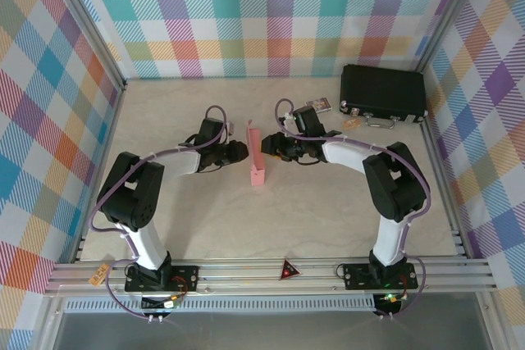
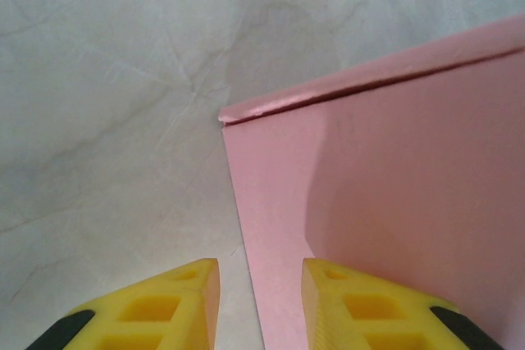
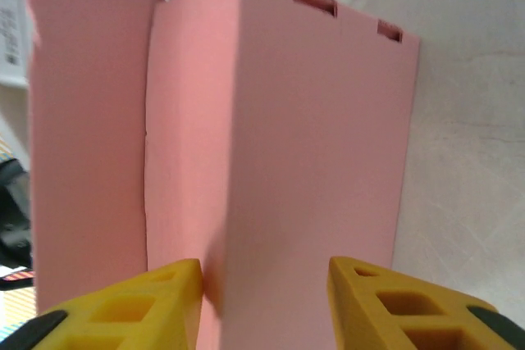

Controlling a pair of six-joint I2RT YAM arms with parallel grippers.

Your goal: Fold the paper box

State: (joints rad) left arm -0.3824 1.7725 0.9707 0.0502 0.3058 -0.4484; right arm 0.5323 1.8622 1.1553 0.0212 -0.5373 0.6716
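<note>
The paper box (image 1: pixel 257 157) is salmon-pink card standing upright in the middle of the table, with one long flap raised along its left side. My left gripper (image 1: pixel 243 151) reaches it from the left and my right gripper (image 1: pixel 269 147) from the right. In the left wrist view the box's (image 2: pixel 394 186) near edge runs between the yellow fingers of the left gripper (image 2: pixel 260 301), which stand apart with table showing in the gap. In the right wrist view the right gripper (image 3: pixel 264 305) is open close against a broad box panel (image 3: pixel 312 137) with two slots along its top edge.
A black case (image 1: pixel 383 93) lies at the back right, with a small printed card (image 1: pixel 317 106) to its left. Checked walls close in the table on three sides. The arm bases and a metal rail (image 1: pixel 271 272) line the near edge.
</note>
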